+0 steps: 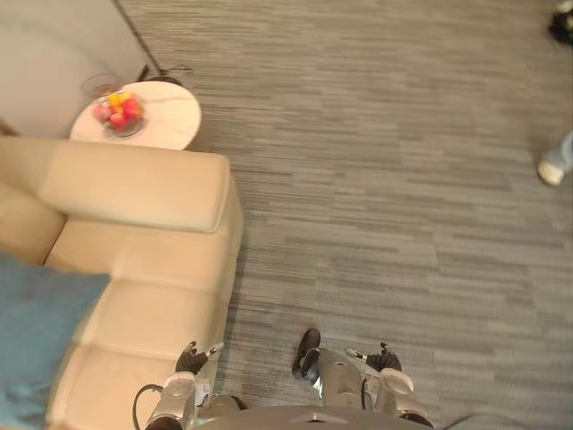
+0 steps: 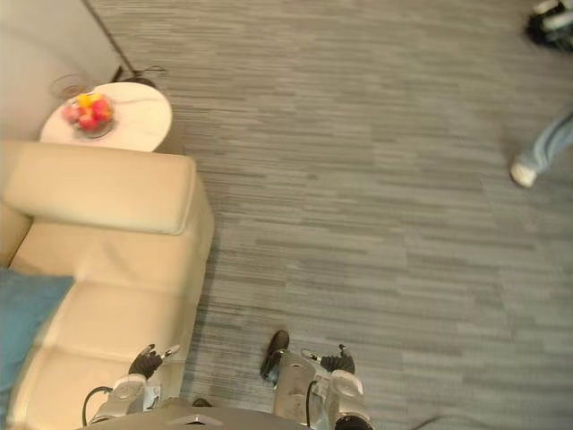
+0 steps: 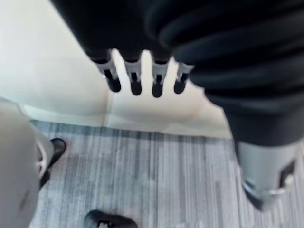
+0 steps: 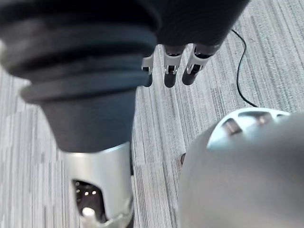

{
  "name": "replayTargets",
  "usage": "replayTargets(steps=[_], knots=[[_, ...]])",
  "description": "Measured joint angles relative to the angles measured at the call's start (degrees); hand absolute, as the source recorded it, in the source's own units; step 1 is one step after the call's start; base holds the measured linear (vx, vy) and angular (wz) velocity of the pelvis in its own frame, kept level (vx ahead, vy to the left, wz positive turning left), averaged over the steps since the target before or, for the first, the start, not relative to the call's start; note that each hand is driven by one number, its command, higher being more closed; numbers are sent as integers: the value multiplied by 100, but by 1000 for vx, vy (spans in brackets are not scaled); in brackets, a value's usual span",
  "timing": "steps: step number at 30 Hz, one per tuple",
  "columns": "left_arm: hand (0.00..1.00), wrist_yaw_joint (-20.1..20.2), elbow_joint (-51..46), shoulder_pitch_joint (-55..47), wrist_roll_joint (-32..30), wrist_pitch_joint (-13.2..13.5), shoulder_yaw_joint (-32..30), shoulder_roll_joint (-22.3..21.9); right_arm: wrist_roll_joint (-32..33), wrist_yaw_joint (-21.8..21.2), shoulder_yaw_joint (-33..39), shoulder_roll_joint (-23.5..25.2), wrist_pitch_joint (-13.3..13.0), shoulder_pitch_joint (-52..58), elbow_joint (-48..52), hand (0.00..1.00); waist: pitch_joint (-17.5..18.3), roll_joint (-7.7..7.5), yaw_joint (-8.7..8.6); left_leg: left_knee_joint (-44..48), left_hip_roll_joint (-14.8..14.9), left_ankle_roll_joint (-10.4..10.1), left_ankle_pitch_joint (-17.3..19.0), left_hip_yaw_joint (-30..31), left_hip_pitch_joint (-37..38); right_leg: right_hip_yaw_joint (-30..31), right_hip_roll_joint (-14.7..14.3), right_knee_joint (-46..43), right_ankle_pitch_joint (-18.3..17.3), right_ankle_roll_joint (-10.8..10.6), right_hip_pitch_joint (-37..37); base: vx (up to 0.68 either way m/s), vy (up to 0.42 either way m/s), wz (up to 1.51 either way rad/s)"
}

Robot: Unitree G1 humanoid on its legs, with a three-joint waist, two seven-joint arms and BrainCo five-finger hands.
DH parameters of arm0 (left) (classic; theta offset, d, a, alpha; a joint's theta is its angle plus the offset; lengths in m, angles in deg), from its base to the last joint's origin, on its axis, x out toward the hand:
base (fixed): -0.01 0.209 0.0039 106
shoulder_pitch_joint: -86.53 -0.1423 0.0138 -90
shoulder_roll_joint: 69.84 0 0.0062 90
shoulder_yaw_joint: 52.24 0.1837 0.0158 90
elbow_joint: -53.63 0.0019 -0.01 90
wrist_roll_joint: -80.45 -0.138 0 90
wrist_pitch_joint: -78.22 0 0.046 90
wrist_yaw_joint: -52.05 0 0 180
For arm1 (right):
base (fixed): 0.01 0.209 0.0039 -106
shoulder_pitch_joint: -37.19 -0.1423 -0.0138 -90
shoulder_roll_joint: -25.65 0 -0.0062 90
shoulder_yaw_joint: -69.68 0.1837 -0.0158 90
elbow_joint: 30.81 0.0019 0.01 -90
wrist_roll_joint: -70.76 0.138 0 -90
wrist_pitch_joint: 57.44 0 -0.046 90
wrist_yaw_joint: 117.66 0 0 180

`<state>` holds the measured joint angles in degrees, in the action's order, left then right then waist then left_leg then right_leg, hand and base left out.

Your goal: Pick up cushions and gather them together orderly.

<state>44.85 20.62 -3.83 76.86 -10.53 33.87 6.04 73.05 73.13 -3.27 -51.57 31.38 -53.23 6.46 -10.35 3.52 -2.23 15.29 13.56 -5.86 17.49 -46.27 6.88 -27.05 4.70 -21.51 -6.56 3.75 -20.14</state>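
The coming move turns on 1 relation: the blue cushion lies to the robot's left, on the seat of the cream sofa, so the left hand is clearly the nearer of the 2. That hand hangs low at the robot's side, just beside the sofa's outer edge, above the carpet floor. The cushion rests further in across the seat, toward the backrest, apart from the hand with bare cream padding between them. The edge of the head views cuts the cushion off, so its full outline and long axis cannot be told. The part that shows has 1 corner pointing toward the robot's side of the seat. In the left wrist view the fingers hang straight and slack over the sofa's edge with nothing in them. The right hand hangs over the open carpet on the far side of the body from the sofa. Its fingers are likewise loose and empty in its wrist view. Judging from this, the robot would probably need to turn or lean left and bring the left hand across the seat before any grasp, and no cushion has yet been picked up. At the sofa's far end stands a round side table with a fruit bowl, and a person's shoe shows far to the right.
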Motion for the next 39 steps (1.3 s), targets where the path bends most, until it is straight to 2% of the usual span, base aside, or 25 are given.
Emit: replayTargets(steps=[1,2,3,5,10,12,13,16,17,20,22,23,25,27,28,30,31,32,33,34,35,36,37,38,39], knots=[[0,-1,-22,-66,-2,5,68,-46,75,37,-10,-72,-18,11,58,0,11,43,-54,409,179,-30,228,-62,54,76,35,-537,-374,200,-76,245,-225,-107],[0,-1,-16,-38,0,-2,73,-47,76,61,-14,-124,2,34,-21,0,-41,-3,-23,1376,419,413,369,255,-2,432,-101,-807,-526,77,5,257,-222,-144],[0,-3,-25,-52,-1,3,103,-113,79,94,-4,-152,23,57,-73,0,-55,61,91,2416,641,572,342,1219,-425,718,-407,-592,-509,127,195,272,-181,-136],[0,-5,-101,-68,-2,4,178,-157,102,162,16,-150,17,86,-177,0,-94,85,79,2954,321,310,479,2417,-1026,1057,-623,-284,-433,121,519,200,-76,-115],[0,-88,-411,-47,9,19,170,-280,258,229,255,-125,24,276,-204,0,-136,34,282,1858,-465,184,381,3701,-1956,2207,-871,201,-377,-17,1142,245,36,-131],[0,-122,-437,-24,30,45,166,-310,300,235,390,-59,18,300,-196,0,-142,26,338,796,-704,-10,-72,4410,-2186,2742,-906,389,-430,-77,1322,227,153,-130],[0,-122,-439,-20,34,54,166,-314,306,236,399,-55,18,307,-196,0,-143,24,339,619,-717,-25,-169,4490,-2209,2824,-908,424,-443,-105,1363,252,195,-112],[0,-123,-438,-44,129,112,163,-290,308,237,426,0,6,464,-149,0,-116,-23,401,327,-711,77,-1072,4455,-2027,3274,-894,425,-681,-369,1537,328,277,-86],[0,-123,-438,-38,129,112,162,-278,308,236,460,35,7,478,-110,0,-97,-7,386,383,-725,116,-1089,4424,-2012,3313,-870,411,-739,-391,1558,367,339,-65],[0,-136,-468,15,134,136,153,-63,308,218,616,333,-3,507,0,0,-74,-451,454,706,-830,341,-555,3705,-1866,3251,-408,-308,-1033,-794,1233,318,284,-87],[0,-170,-416,-48,187,106,180,81,309,185,539,423,1,367,-10,0,-105,-509,406,739,-785,486,-281,3228,-1533,2729,-166,-1260,-1053,-1129,812,357,201,-122],[0,-199,-368,-65,218,105,199,91,307,183,517,406,-1,276,-53,0,-110,-503,370,636,-786,525,-222,3033,-1269,2214,60,-1686,-1106,-1079,637,326,126,-99],[0,-244,-336,-53,225,105,294,106,289,170,331,289,-16,115,-111,0,-179,-347,293,209,-694,535,-217,2797,-691,1083,301,-1878,-1305,-657,519,330,96,-90],[0,-246,-338,17,225,109,302,140,271,167,229,217,-30,18,-113,0,-210,-240,237,-132,-580,492,-243,2568,-398,533,268,-1650,-1342,-493,303,344,44,-65],[0,-253,-335,127,217,109,304,180,266,167,210,179,-34,-94,-101,0,-252,-176,214,-491,-501,418,-286,2313,-144,407,100,-1175,-1178,-371,-57,369,0,-73],[0,-256,-216,230,214,109,400,227,260,172,214,148,-33,-172,-35,0,-294,-139,158,-734,-471,324,-340,2161,52,318,-65,-444,-652,-323,-388,356,-31,-54],[0,-251,-114,302,204,103,465,252,241,181,214,144,-26,-149,-12,0,-294,-188,110,-817,-513,251,-368,2100,202,270,-127,274,-85,-270,-389,371,-58,-14],[0,-249,-111,295,145,103,517,271,236,184,215,153,-22,-38,-14,0,-261,-309,71,-854,-656,106,-333,2125,403,297,-74,780,645,-65,-336,522,-108,-14],[0,-249,-57,294,78,107,508,179,255,190,274,39,-28,-12,-2,0,-282,-206,62,-820,-575,-85,-223,2139,627,306,-106,472,978,243,-268,417,-87,-21],[0,-250,-32,316,56,113,523,123,232,195,272,-9,-21,-56,-5,0,-282,-61,72,-736,-468,-115,-235,2124,641,295,-139,235,869,263,-323,576,-185,-15],[0,-243,-25,407,4,122,551,63,212,192,272,-142,-27,-64,2,0,-287,-23,-57,109,-345,-253,-312,2299,396,332,-70,-243,300,197,-395,437,-167,-10],[0,-241,-27,414,1,127,573,53,201,190,260,-157,-23,-65,-2,0,-281,24,-68,604,-228,-285,-337,2384,223,363,-88,-290,176,207,-360,459,-184,-13],[0,-238,-22,411,0,126,549,20,201,191,266,-163,-15,-59,-15,0,-314,126,-48,1783,76,-304,-583,2630,-219,421,-233,-302,-6,232,-163,380,-115,-45],[0,-228,-22,355,4,126,520,-5,197,190,264,-172,0,-38,-37,0,-326,205,-1,3112,368,-143,-851,2932,-653,499,-406,-242,-148,258,118,385,-87,-53],[0,-226,-23,328,8,126,518,-5,195,191,264,-178,8,-24,-64,0,-336,213,14,3690,464,-115,-815,3035,-839,561,-481,-203,-203,269,270,373,-82,-63]])
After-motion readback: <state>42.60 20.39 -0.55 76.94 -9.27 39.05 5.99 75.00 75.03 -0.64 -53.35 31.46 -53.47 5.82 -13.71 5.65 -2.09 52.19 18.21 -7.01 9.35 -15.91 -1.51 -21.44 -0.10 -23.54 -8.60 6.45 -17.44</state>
